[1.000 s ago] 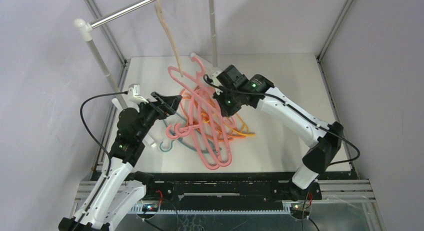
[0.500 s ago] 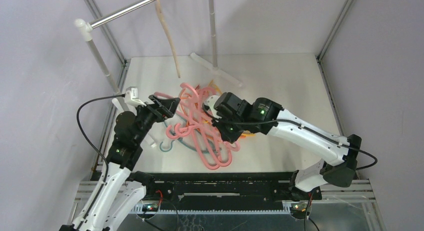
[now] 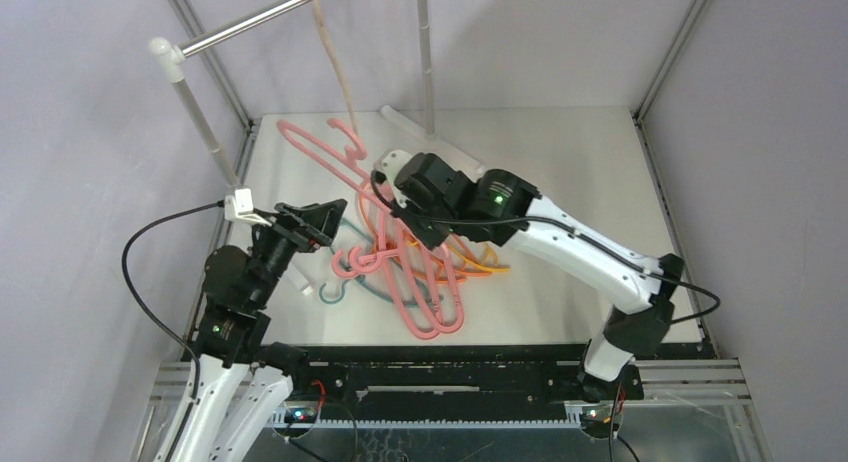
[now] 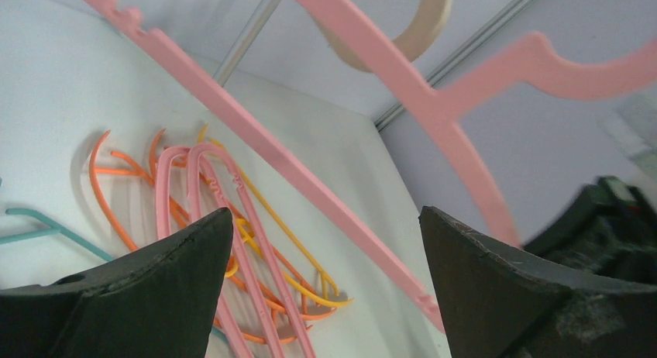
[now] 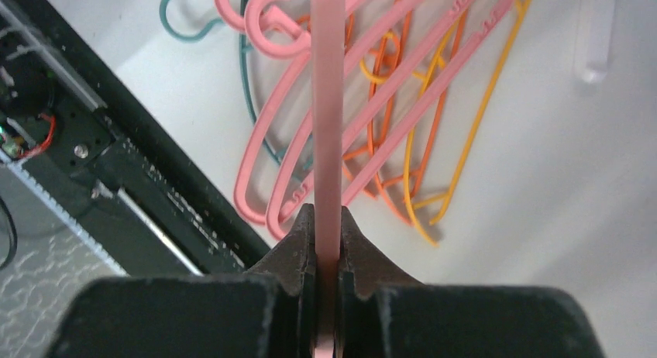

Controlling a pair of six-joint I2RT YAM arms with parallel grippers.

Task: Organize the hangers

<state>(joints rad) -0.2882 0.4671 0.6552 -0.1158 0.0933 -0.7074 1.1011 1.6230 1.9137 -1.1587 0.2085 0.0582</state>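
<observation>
Pink hanger [image 3: 318,149] raised leftward, right tool [image 5: 327,222] clamped

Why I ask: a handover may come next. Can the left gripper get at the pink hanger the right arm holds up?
Probably yes. The left gripper is open, and the pink hanger crosses ahead of its fingers with nothing between; the right gripper clamps it.

Pale lilac walls [image 3: 90,132], white tabletop [image 3: 560,162], silver rail [image 3: 250,22] on white posts [image 3: 194,107], aluminium corner struts [image 3: 676,50], even light
</observation>
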